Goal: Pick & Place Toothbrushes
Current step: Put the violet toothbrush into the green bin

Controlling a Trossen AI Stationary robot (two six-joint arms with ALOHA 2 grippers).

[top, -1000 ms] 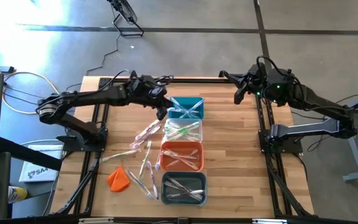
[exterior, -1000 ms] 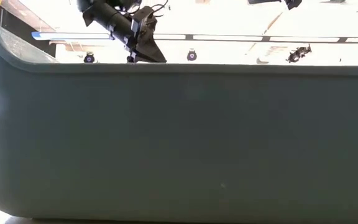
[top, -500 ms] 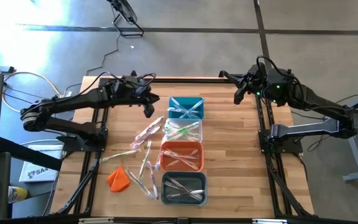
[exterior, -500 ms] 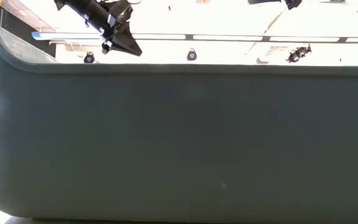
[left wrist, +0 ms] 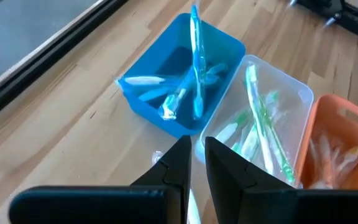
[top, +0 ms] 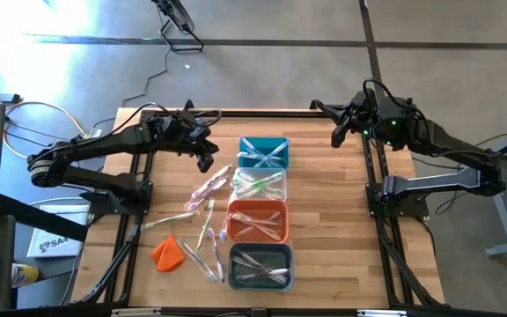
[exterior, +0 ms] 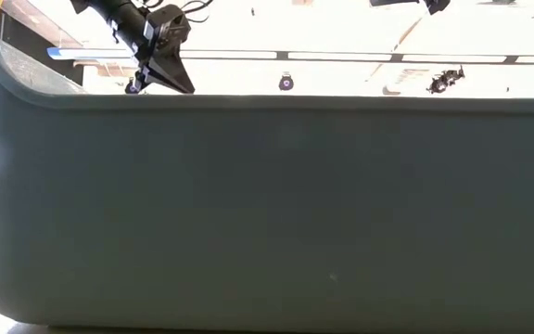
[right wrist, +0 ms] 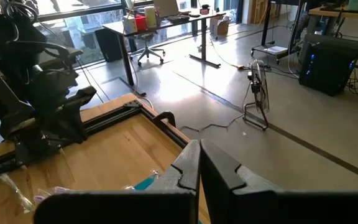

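Four bins stand in a row down the table's middle: blue [top: 263, 152], clear [top: 260, 185], orange [top: 256, 220] and grey [top: 260, 267], each with toothbrushes in it. In the blue bin [left wrist: 179, 93] one light blue toothbrush [left wrist: 197, 62] leans on the far rim. More toothbrushes [top: 208, 187] lie loose on the wood left of the bins. My left gripper [top: 205, 158] hovers just left of the blue bin, its fingers [left wrist: 194, 163] a narrow gap apart with nothing between them. My right gripper [top: 336, 136] waits shut and raised at the far right.
An orange cloth-like lump [top: 167, 253] lies near the front left, beside further loose toothbrushes [top: 205, 242]. In the low view the grey bin's wall [exterior: 267, 213] blocks nearly everything. Bare wood lies right of the bins [top: 333, 220].
My left gripper has drawn back from the blue bin's left rim toward the table's left edge, staying above the table. The gap between its fingers shows no change. The bins and toothbrushes have kept their places.
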